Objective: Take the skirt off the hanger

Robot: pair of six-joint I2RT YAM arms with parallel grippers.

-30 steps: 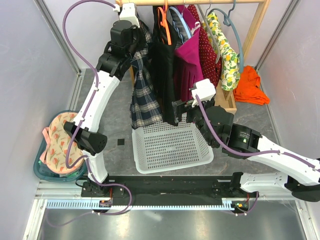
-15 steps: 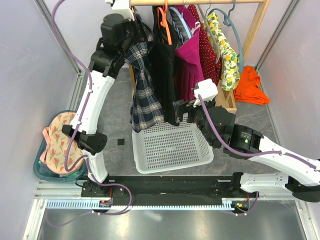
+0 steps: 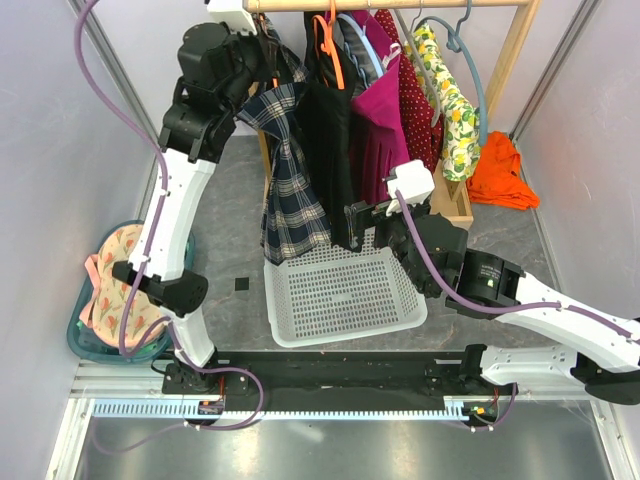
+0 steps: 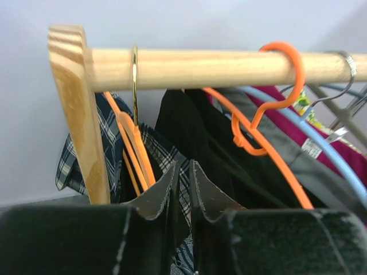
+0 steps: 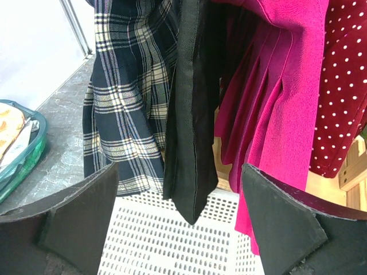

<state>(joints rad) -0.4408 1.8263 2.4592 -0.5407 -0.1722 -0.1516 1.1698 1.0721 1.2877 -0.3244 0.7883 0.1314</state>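
Note:
A navy plaid skirt (image 3: 290, 190) hangs at the left end of the wooden rod (image 4: 200, 66), on an orange hanger (image 4: 137, 154) with a gold hook. My left gripper (image 3: 258, 72) is high up by the rod. Its jaws stand only a narrow slit apart, with plaid cloth (image 4: 184, 189) behind the slit, not held. My right gripper (image 5: 180, 172) is wide open low down, facing the hems of the plaid skirt (image 5: 120, 97) and a black skirt (image 5: 192, 114), gripping nothing.
A magenta skirt (image 5: 269, 103), a dotted red garment and a lemon-print one hang further right. A white perforated basket (image 3: 270, 300) sits below the rack. A green tub (image 3: 80, 335) of floral cloth is at left, orange cloth (image 3: 505, 170) at right. The rack post (image 4: 71, 114) stands beside my left gripper.
My left gripper rose and shifted left toward the rod, without the plaid skirt in its grip; its jaws have parted a little. The right arm stayed put.

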